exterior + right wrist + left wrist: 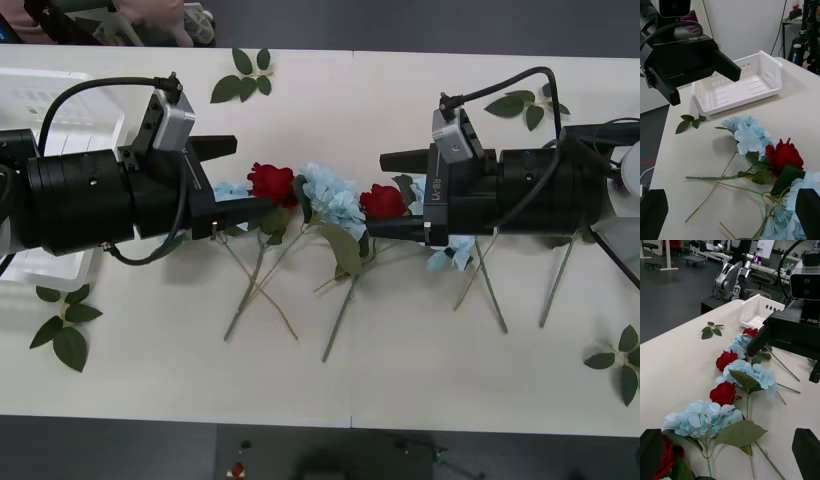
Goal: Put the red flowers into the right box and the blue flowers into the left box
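Across the white table (pixel 400 390) before me a row of flowers lies at the middle, and both my arms reach in over it from either side. My left gripper (pixel 232 178) hovers at nine o'clock from the table's centre, its black fingers apart, with nothing between them; one finger ends just beside a red rose (pixel 272 183). My right gripper (pixel 390 193) sits at three o'clock, fingers also spread and holding nothing, its lower finger close by a second red rose (pixel 383 201).

Between the two roses lies a pale blue cluster (pixel 333 198), with a large green leaf beneath it. Another blue cluster (pixel 231 190) peeks out under my left fingers, and more blue petals (pixel 440 255) show below my right gripper. Thin green stems (pixel 250 290) cross one another toward six o'clock.

From my left wrist I see a line of blooms running away: a blue cluster (pixel 702 418) nearest, then a red rose (pixel 724 393), another blue cluster (pixel 748 373), and a red rose (pixel 726 359) beyond.

The left box (pixel 40 100), a white slatted crate, rests at ten o'clock, partly under my left arm. The right box (pixel 625 245) shows as a pale edge at three o'clock. Loose leaf sprigs (pixel 243 78) lie scattered near the table's edges.
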